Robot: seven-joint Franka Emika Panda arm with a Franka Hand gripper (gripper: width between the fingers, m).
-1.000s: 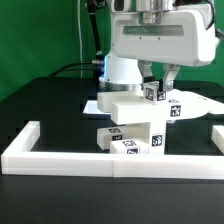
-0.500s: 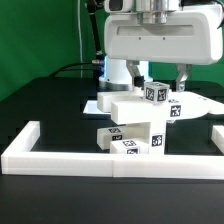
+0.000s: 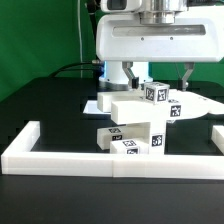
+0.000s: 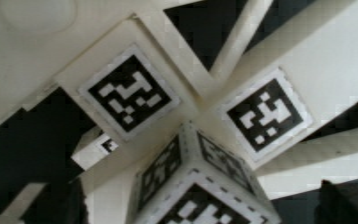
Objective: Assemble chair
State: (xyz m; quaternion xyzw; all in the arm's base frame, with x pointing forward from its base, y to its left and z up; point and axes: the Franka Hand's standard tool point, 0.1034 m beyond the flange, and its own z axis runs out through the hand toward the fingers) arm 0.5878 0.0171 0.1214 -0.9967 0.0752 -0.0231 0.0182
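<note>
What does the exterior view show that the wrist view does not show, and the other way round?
Only the exterior view shows the open gripper above the stacked chair parts, the white rail in front of them, and the black table. Only the wrist view shows three tagged faces of the small block meeting at one corner, seen very close. Both views show this small block, which sits on top of the chair parts.

Foot of the chair (image 3: 138,108) partly behind white rail (image 3: 60,157); wrist view blurry.
</note>
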